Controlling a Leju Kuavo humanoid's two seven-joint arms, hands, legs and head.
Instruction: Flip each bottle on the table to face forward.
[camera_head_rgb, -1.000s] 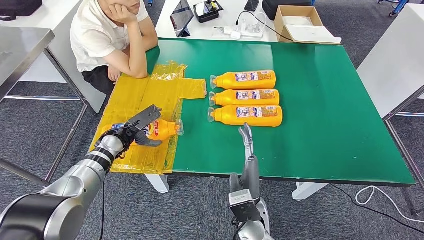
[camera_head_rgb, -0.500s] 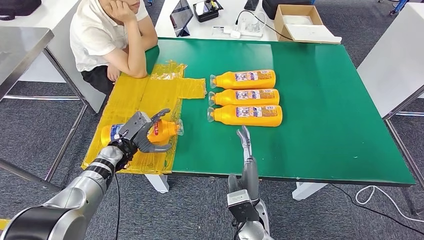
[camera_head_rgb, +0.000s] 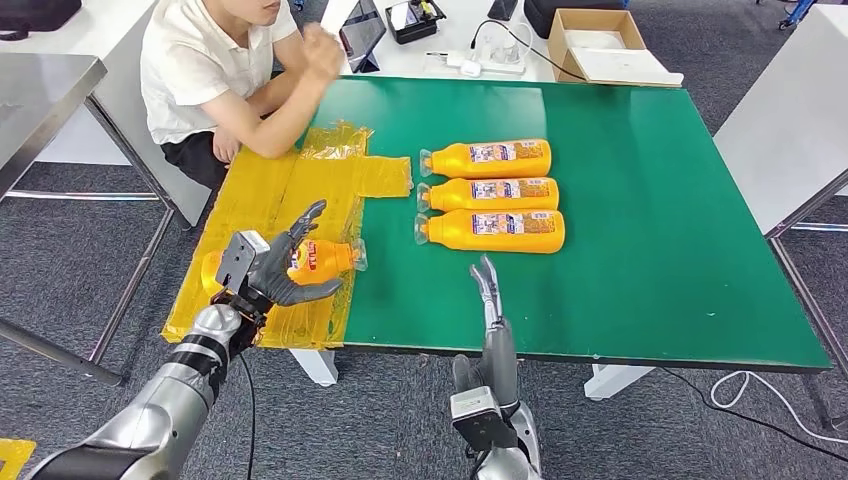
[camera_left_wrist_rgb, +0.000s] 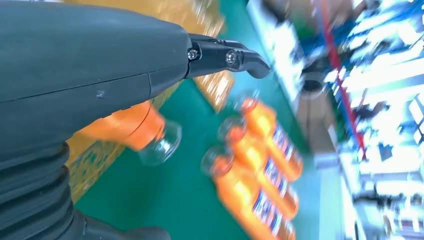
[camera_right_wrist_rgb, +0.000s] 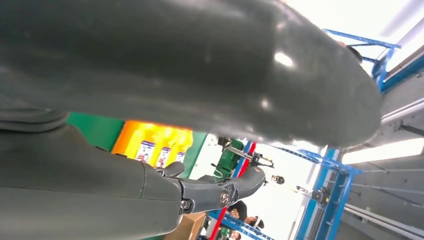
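Orange bottle (camera_head_rgb: 322, 259) lying on yellow sheet (camera_head_rgb: 280, 190), apart from 3 aligned bottles (camera_head_rgb: 490, 195); left hand (camera_head_rgb: 272, 268) fingers spread, right hand (camera_head_rgb: 489, 283) empty, extended.

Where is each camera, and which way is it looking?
Head view: high on the robot, looking down at the table; left hand and right hand show.
Left wrist view: behind the left hand, facing the bottles.
Right wrist view: behind the right hand, facing across the room.
Head and left wrist views share the three bottles in a row.
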